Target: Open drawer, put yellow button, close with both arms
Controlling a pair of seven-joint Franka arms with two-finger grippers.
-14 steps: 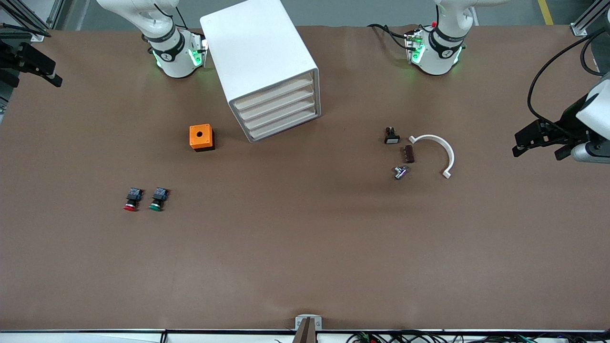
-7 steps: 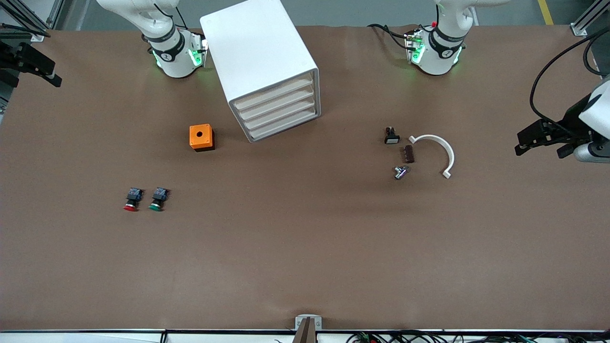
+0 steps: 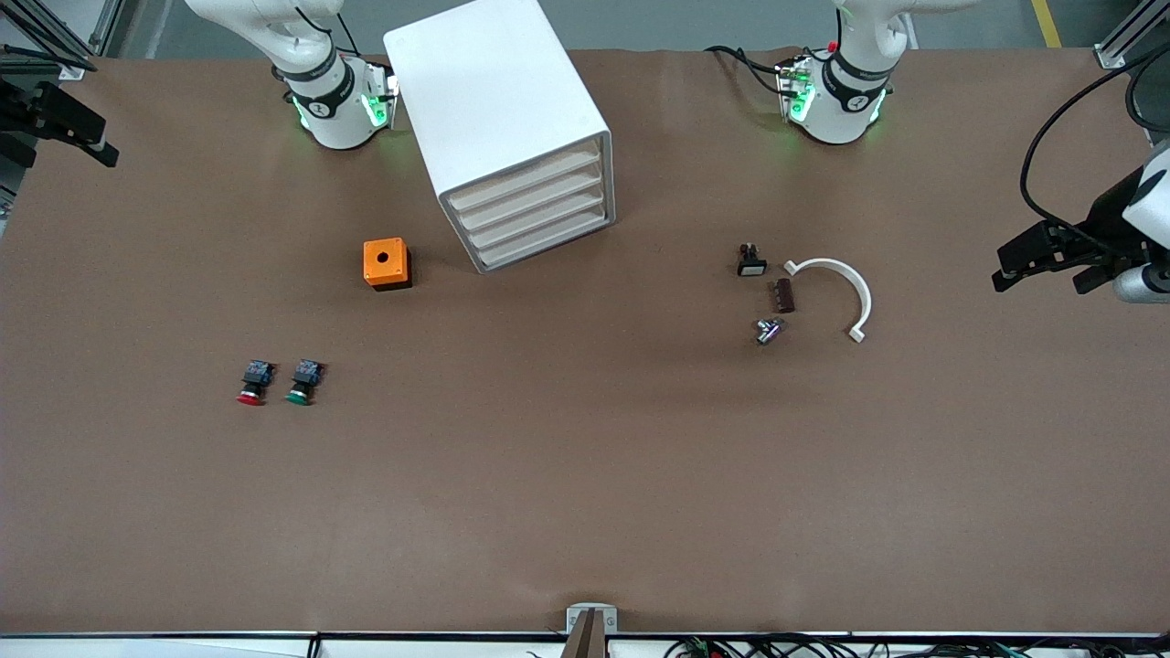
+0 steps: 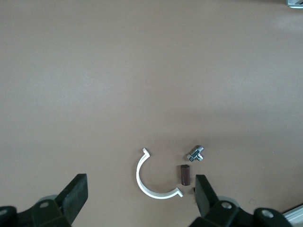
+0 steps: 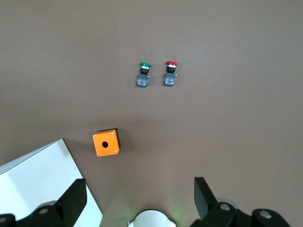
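Note:
The white cabinet (image 3: 498, 119) stands between the two arm bases, and its four cream-fronted drawers (image 3: 535, 208) are all pushed in. No yellow button is in view. My left gripper (image 3: 1039, 274) hangs open and empty high over the table. In the left wrist view, the left gripper (image 4: 141, 196) looks down on a white curved clip (image 4: 150, 182). My right gripper (image 3: 69, 128) is open and empty high over the table. In the right wrist view, the right gripper (image 5: 140, 198) frames the cabinet's corner (image 5: 42, 184).
An orange box with a round hole (image 3: 386, 263) sits beside the cabinet. A red-capped button (image 3: 253, 382) and a green-capped button (image 3: 303, 381) lie nearer the front camera. A small black part (image 3: 751, 260), brown cylinder (image 3: 784, 295), metal fitting (image 3: 768, 330) and white clip (image 3: 841, 292) lie toward the left arm's end.
The left gripper has drifted a little farther out toward the left arm's end of the table. The right gripper and all objects are unchanged.

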